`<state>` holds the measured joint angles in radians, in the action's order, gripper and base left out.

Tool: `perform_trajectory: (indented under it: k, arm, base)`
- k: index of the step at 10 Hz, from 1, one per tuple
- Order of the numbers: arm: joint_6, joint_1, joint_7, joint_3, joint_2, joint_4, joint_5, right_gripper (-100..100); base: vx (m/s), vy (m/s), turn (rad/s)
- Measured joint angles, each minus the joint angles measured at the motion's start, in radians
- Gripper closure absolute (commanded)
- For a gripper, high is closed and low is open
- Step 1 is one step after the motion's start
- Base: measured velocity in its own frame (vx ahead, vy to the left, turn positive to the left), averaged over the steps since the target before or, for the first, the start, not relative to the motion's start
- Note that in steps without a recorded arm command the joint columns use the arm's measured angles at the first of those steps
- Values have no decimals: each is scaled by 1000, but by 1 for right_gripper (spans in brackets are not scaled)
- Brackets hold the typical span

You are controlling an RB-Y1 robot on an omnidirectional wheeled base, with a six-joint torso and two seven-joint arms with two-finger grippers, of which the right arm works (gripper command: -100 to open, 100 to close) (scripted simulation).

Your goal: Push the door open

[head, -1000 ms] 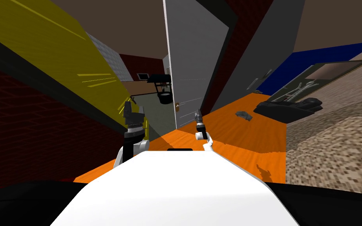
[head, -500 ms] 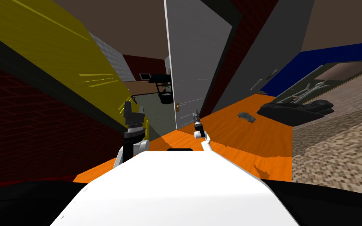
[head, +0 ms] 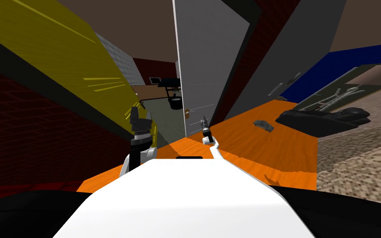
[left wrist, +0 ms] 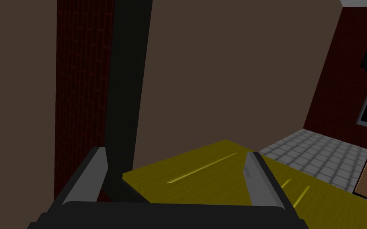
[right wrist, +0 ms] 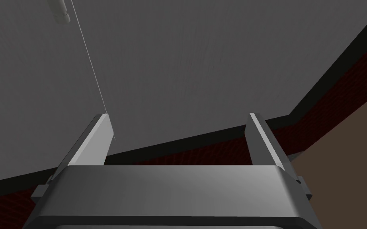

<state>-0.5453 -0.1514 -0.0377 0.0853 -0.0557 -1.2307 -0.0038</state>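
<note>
Head view: grey door (head: 204,82) ahead, yellow panel (head: 61,53) left, dark machine (head: 326,117) right.

Dim, uneven light; strong wide-lens splay toward the head view's corners.

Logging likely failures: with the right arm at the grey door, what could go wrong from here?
1. The right end effector faces the grey door with fingers open; the thin tips may skid on its flat face.
2. It sits just below and beside the knob, so it may catch there.
3. The left end effector is close beside the yellow panel and could scrape it if I advance.
</note>
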Motion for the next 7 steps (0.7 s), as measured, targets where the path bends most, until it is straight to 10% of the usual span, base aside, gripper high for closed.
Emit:
perform_trajectory:
  k: [7]
  arm:
    - [20,-116,-13,20,15,187,-7,-100]
  base:
    - [45,-41,58]
